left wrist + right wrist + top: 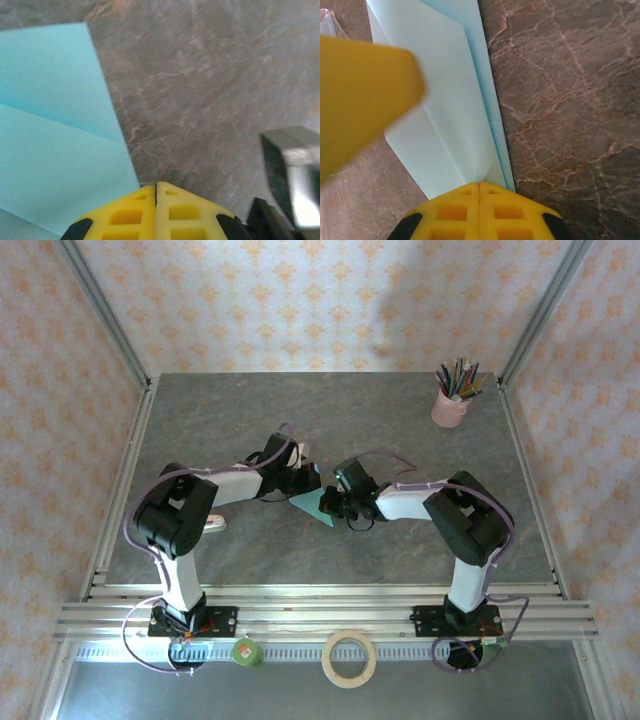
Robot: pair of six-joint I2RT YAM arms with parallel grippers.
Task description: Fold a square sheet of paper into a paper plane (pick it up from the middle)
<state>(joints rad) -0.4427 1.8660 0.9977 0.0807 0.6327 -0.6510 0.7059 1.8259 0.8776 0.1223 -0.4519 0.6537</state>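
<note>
Mid-crease, I judge: the square sheet of paper (445, 100) lies part-folded on the bench (560, 100), right pincer (479, 186) closed at its narrow end, left pincer (156, 186) closed and empty beside it; next I press the fold flat.

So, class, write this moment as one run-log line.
folded light turquoise paper sheet: lying on grey table | left hand: shut beside it | right hand: shut at its narrow end
</note>
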